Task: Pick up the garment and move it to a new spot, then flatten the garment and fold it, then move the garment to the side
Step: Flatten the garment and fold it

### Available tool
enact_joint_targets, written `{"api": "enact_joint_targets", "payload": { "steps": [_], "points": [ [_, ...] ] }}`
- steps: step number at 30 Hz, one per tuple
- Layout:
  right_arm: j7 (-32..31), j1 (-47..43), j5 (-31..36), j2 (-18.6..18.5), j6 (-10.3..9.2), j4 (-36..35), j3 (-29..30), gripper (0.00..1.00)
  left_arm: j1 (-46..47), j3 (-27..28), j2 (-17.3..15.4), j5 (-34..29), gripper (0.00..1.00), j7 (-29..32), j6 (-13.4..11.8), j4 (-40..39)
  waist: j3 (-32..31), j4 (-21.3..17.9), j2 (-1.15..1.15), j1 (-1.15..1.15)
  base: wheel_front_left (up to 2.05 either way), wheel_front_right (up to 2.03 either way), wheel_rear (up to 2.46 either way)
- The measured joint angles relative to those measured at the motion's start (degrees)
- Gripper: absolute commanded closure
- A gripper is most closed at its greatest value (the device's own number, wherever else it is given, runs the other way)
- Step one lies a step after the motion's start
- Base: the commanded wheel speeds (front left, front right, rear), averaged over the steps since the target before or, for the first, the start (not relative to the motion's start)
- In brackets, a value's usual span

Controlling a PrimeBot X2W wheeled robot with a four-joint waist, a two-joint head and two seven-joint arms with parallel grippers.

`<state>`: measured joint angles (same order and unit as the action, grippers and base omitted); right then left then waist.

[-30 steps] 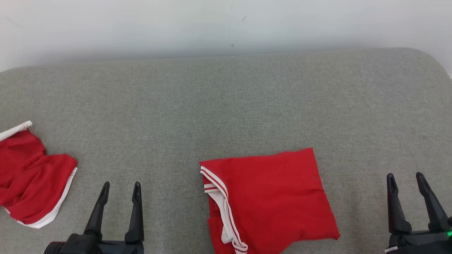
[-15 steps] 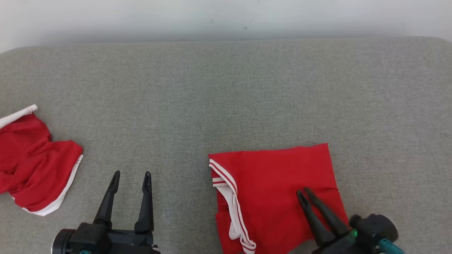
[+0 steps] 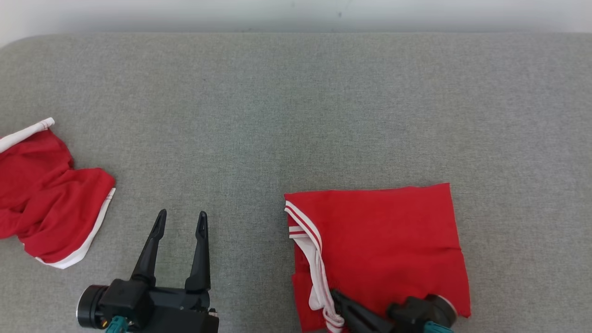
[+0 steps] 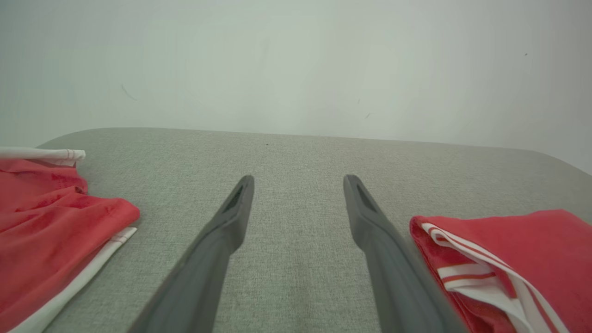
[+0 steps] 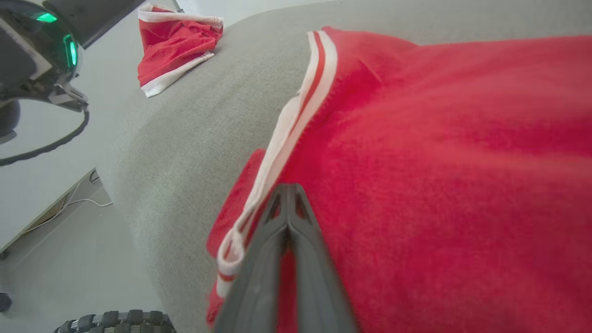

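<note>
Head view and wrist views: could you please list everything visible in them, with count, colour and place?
folded garment: one, red with white trim, on the cushion, right of centre, near edge
crumpled garment: one, red with white trim, cushion's left edge
cushion: one, grey, under both garments
wall: one, white, behind the cushion
floor: pale grey, below the cushion's near edge
cable: one, white, on the floor
left fingers: two, black, spread apart, over cushion between the garments
right fingers: two, black, closed together, on the folded garment beside its trim

A crumpled red-and-white cloth (image 3: 46,199) lies on the grey cushion (image 3: 296,115) before a white wall (image 4: 296,60)
</note>
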<state>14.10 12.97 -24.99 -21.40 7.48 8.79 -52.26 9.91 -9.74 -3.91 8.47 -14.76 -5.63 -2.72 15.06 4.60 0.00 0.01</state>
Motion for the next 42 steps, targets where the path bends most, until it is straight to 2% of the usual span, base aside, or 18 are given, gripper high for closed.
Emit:
{"api": "enact_joint_targets", "payload": {
  "steps": [10, 14, 21, 28, 29, 31, 36, 42],
  "points": [
    [-0.9, 9.4, -9.1, 1.9, 0.00, 4.7, -11.3, 1.00, 1.2, -0.3, 0.6, 0.1, 0.00, 0.0, 0.1, 0.2, 1.6, 1.5, 0.00, 0.00, 0.00, 0.00, 0.00],
    [-1.3, 10.0, -10.5, 1.1, 0.00, 2.7, -10.2, 1.00, 1.2, 0.3, 0.6, 0.1, 0.00, 0.0, 0.1, 0.2, 1.5, 1.0, 0.00, 0.00, 0.00, 0.00, 0.00],
    [-8.0, 5.0, -14.5, -3.6, 0.00, -4.5, -5.9, 1.00, 0.9, 1.4, 0.6, -0.1, 0.00, -0.2, 0.5, 0.1, 1.0, -0.7, 0.00, 0.00, 0.00, 0.00, 0.00],
    [-14.9, -1.9, -18.2, -9.0, 0.00, -16.7, 2.1, 1.00, 0.7, 2.4, 0.0, -0.5, 0.00, -0.2, 0.6, 0.1, 0.5, -3.1, 0.00, 0.00, 0.00, 0.00, 0.00],
    [-15.3, -3.5, -18.7, -10.0, 0.00, -20.5, 6.0, 1.00, 0.6, 2.7, -0.3, -0.6, 0.00, -0.2, 0.6, 0.0, 0.3, -3.9, 0.00, 0.00, 0.00, 0.00, 0.00],
    [-15.1, -4.7, -18.3, -10.6, 0.00, -23.6, 10.7, 1.00, 0.4, 3.1, -0.6, -0.6, 0.00, -0.2, 0.6, -0.2, 0.0, -4.6, 0.00, 0.00, 0.00, 0.00, 0.00],
    [-12.5, -7.4, -16.7, -8.5, 0.00, -27.9, 23.2, 1.00, 0.1, 3.4, -1.2, -0.7, 0.00, -0.2, 0.5, -0.8, -0.8, -5.9, 0.00, 0.00, 0.00, 0.00, 0.00],
    [-6.9, -8.9, -12.4, -2.3, 0.00, -27.4, 36.7, 1.00, 0.1, 3.4, -1.7, -0.9, 0.00, -0.2, 0.5, -1.1, -2.2, -6.3, 0.00, 0.00, 0.00, 0.00, 0.00]
  ]
}}
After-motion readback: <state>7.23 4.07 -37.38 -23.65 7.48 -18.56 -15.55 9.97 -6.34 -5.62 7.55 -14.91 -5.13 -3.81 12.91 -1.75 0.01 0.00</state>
